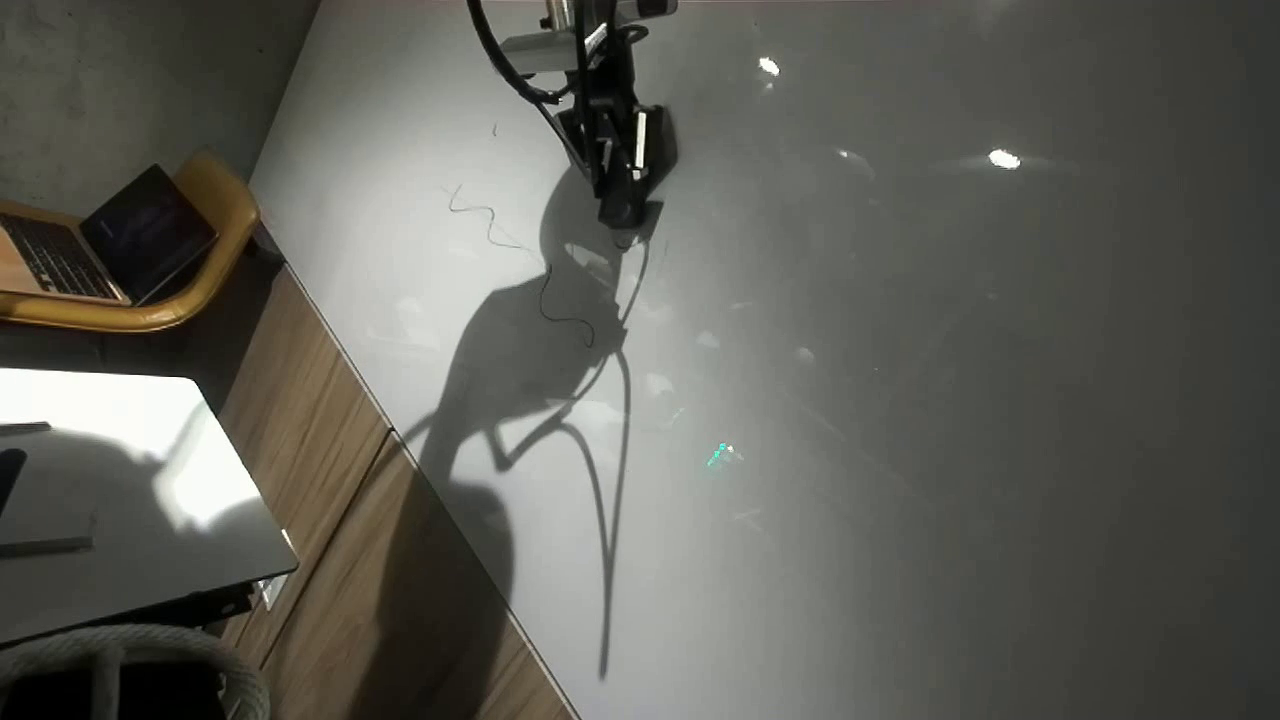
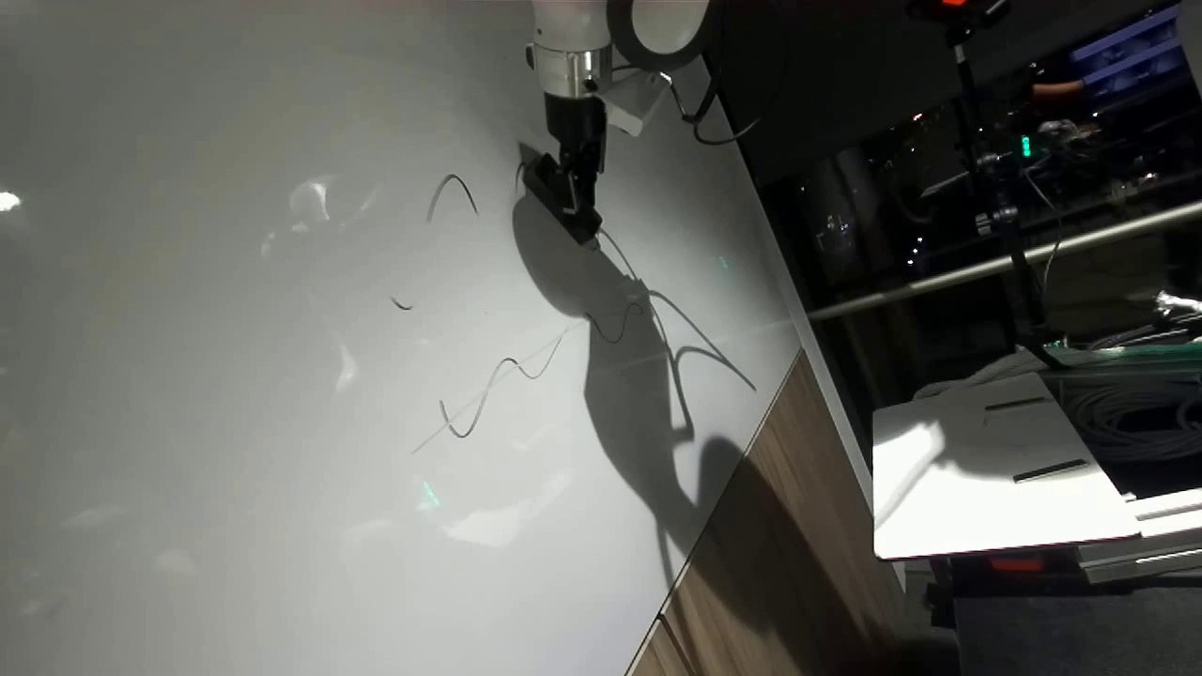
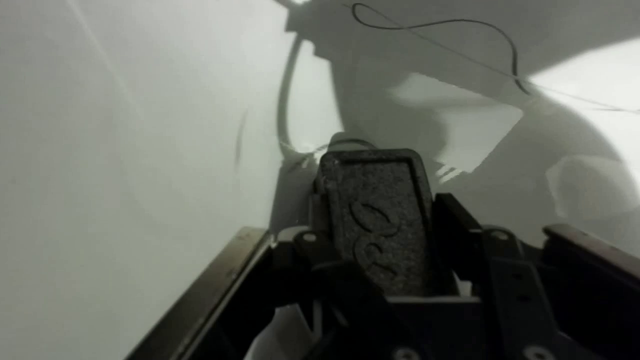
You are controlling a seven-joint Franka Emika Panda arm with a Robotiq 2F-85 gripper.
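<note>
One dark eraser (image 3: pixel 377 210), one wavy ink line (image 2: pixel 533 377), at least one arc (image 2: pixel 453 176), one dash (image 2: pixel 402 306) on the white surface (image 2: pixel 225 404) | arm (image 2: pixel 571 28) reached down from the top in both exterior views | tool (image 3: pixel 382 225) clamped the eraser across its width, on or just above the surface

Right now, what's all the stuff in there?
Glossy flat surface: one, white, both exterior views
Thin curvy lines: several, dark, on the surface
Woodgrain panels: two, brown, along the surface's edge
Curved shell seat: one, yellow, past the panels
Open laptop: one, black and tan, on the seat
Flat tabletop: one, white, near the panels
Slim stand: one, black, background
Rectangular block: one, dark grey, gripped
Robot arm: one, white, top
Two-finger gripper: one, black, shut on the block
</note>
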